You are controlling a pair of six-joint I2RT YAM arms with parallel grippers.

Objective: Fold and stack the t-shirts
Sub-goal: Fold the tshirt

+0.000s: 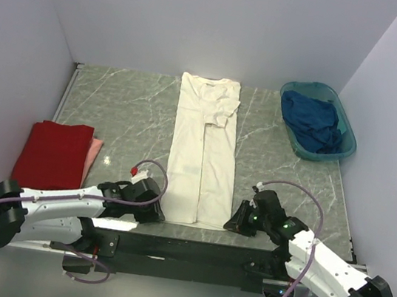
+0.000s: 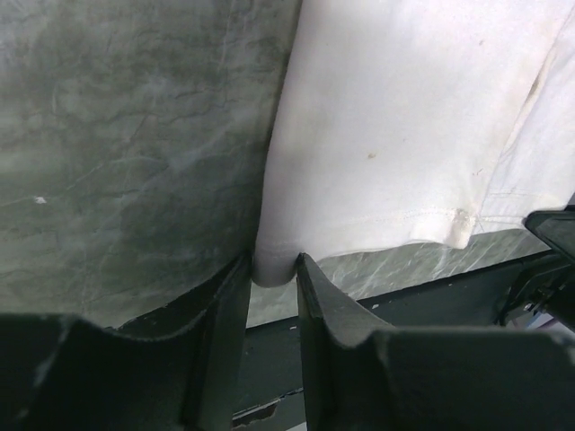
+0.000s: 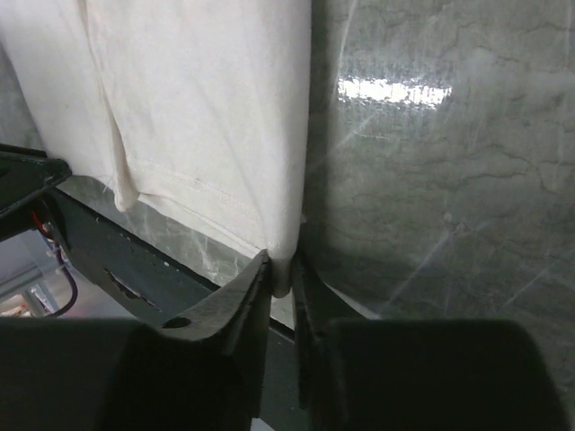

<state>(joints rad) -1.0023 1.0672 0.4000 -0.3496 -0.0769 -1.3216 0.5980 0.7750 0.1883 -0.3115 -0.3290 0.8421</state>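
The cream-white t-shirt (image 1: 202, 149) lies on the table folded into a long narrow strip, collar at the far end, hem at the near edge. My left gripper (image 1: 154, 205) is closing on its near left hem corner (image 2: 275, 268). My right gripper (image 1: 235, 223) is shut on its near right hem corner (image 3: 282, 269). The red t-shirt (image 1: 54, 153) lies folded at the left. The dark blue t-shirt (image 1: 309, 120) lies crumpled in the teal basin (image 1: 341, 144).
A pink cloth (image 1: 94, 152) peeks out beside the red shirt. The basin stands at the far right near the wall. White walls close in the table on three sides. A black rail (image 1: 190, 252) runs along the near edge.
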